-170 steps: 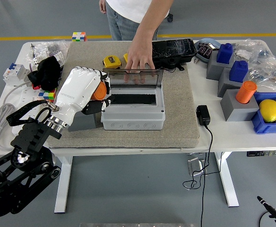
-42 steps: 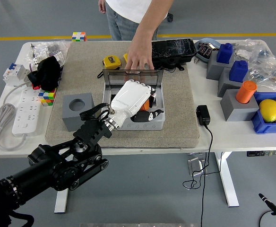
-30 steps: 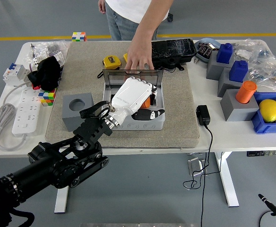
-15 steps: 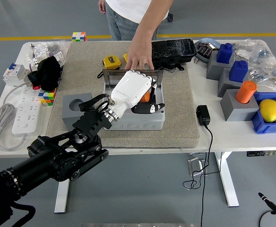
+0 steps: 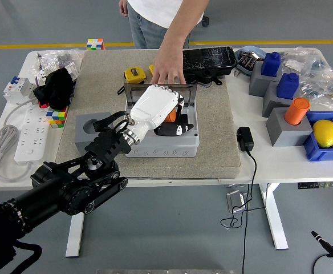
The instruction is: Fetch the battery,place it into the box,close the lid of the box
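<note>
The left hand (image 5: 158, 108) grasps the orange battery (image 5: 170, 114) over the open grey box (image 5: 162, 134) at mat centre. At twelve o'clock, a person's hand (image 5: 167, 69) steadies the raised lid (image 5: 133, 92); no labels read clearly.

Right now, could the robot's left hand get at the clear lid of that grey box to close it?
Probably yes. The left hand is already over the open grey box, beside the raised clear lid at its far edge. But it holds an orange battery, and a person's hand rests on the lid.
</note>
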